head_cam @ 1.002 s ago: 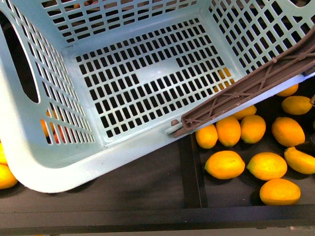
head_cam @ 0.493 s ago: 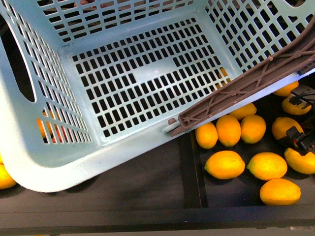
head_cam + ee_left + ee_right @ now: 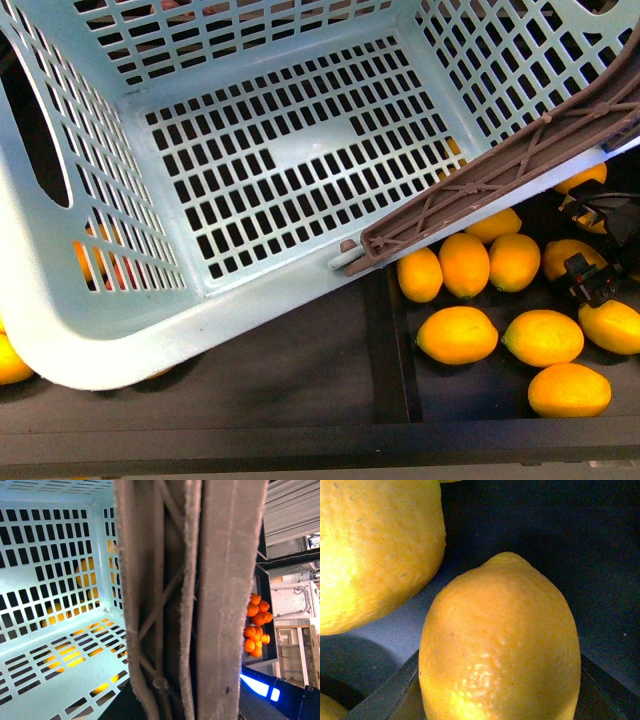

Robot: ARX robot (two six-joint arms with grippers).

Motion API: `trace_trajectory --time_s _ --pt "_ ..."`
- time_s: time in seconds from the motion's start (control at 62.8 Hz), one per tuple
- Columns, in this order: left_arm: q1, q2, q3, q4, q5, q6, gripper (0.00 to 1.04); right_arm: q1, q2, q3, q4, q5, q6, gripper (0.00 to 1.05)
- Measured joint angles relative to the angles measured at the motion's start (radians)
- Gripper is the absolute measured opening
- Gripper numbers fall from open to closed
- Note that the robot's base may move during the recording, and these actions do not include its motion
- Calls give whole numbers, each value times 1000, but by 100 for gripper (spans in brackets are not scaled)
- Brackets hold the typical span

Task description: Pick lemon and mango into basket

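Note:
The light blue-green basket (image 3: 110, 340) fills the upper left of the front view, tilted, with nothing on its slotted floor. Its brown handle (image 3: 480, 180) runs diagonally across the right side. That handle (image 3: 180, 600) fills the middle of the left wrist view, where my left gripper is shut on it; its fingers are hidden. At the right edge my right gripper (image 3: 588, 250) is shut on a yellow-orange lemon (image 3: 560, 256) in the fruit bin. The same lemon (image 3: 500, 645) fills the right wrist view between the dark fingers (image 3: 385, 692). The mango is out of view.
Several more lemons (image 3: 456, 333) lie in the dark bin right of a black divider (image 3: 385, 340). Another lemon (image 3: 370, 550) sits close beside the held one. Yellow fruit (image 3: 10, 362) shows under the basket's left corner. Oranges (image 3: 257, 630) are piled on a far shelf.
My right gripper came in from the right edge and settled onto a lemon in the bin. The basket drifted slightly left and up.

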Motion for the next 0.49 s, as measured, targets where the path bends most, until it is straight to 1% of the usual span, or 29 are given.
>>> trace_trajectory --time_s 0.143,0.191,0.255,0.35,0.414,0.493 --pt "0 0 0 0 0 0 18 -48 -133 -106 60 -95 33 62" --pt "0 0 0 0 0 0 18 -75 -220 -148 85 -146 66 62" --pt "0 0 0 0 0 0 18 -111 -368 -205 113 -235 157 62" --pt "0 0 0 0 -1 0 18 -132 -567 -277 154 -340 289 62" --pt "0 0 0 0 0 0 18 -130 -669 -312 168 -374 354 62" --pt "0 0 0 0 3 0 18 -118 -777 -351 187 -388 412 62"
